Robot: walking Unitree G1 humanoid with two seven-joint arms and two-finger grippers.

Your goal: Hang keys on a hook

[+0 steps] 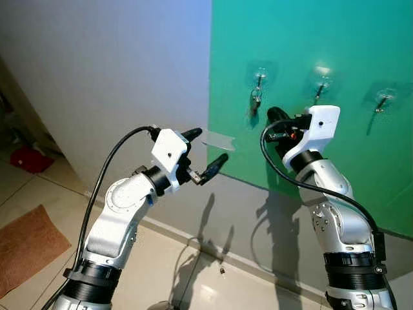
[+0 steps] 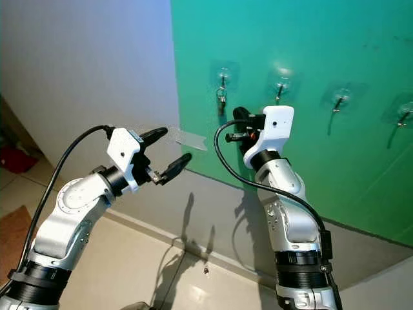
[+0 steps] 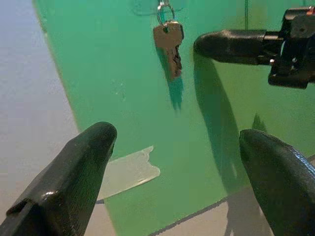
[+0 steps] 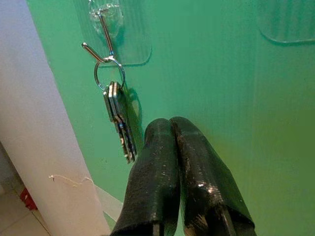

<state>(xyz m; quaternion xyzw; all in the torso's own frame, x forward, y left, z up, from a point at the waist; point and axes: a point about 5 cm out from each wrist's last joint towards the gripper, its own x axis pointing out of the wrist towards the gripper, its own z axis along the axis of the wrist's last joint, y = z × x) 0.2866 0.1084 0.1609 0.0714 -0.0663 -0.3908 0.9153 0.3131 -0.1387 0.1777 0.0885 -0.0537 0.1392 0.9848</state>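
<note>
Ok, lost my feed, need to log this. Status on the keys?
Keys hanging by their ring on the leftmost hook. Right gripper shut, empty, just beside them. Left gripper open, held off the green board. Nothing in the way.

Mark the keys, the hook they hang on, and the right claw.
keys point(image 4: 119, 123): right wrist view, on the key blades.
hook point(image 4: 103, 32): right wrist view, on the metal shank.
right claw point(image 4: 170, 132): right wrist view, where the closed fingertips meet.

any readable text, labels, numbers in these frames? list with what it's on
None. No print shows on the green board, the clear adhesive hooks, the hanging keys, the strip of tape, or either gripper housing. Any stamping on the keys is too small to read.
</note>
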